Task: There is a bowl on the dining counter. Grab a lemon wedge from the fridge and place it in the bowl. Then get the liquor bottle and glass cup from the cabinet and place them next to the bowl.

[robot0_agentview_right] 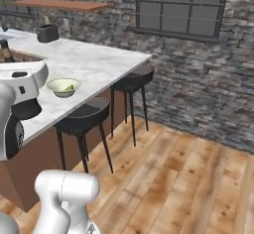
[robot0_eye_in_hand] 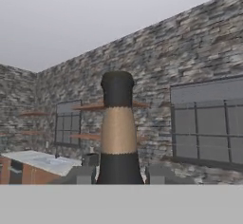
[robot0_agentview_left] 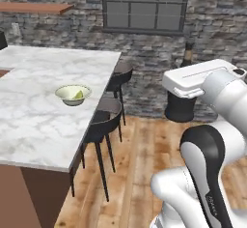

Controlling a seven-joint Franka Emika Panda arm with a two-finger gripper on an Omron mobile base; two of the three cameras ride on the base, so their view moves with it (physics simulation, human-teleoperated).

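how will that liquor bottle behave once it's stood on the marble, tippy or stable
Probably fairly stable: the liquor bottle widens below its thin neck, so its weight likely sits low. The hand grips it near the neck, so it may swing or slip if moved fast. Likely glass, so it is best set down gently beside the bowl.

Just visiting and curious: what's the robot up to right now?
Gripper shut on the bottle. Lemon wedge already in bowl on the counter. Stools alongside.

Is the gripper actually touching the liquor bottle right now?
Touching. In the hand view the liquor bottle rises straight up between the gripper fingertips, whose inner edges meet the bottle's dark body on both sides with no gap.
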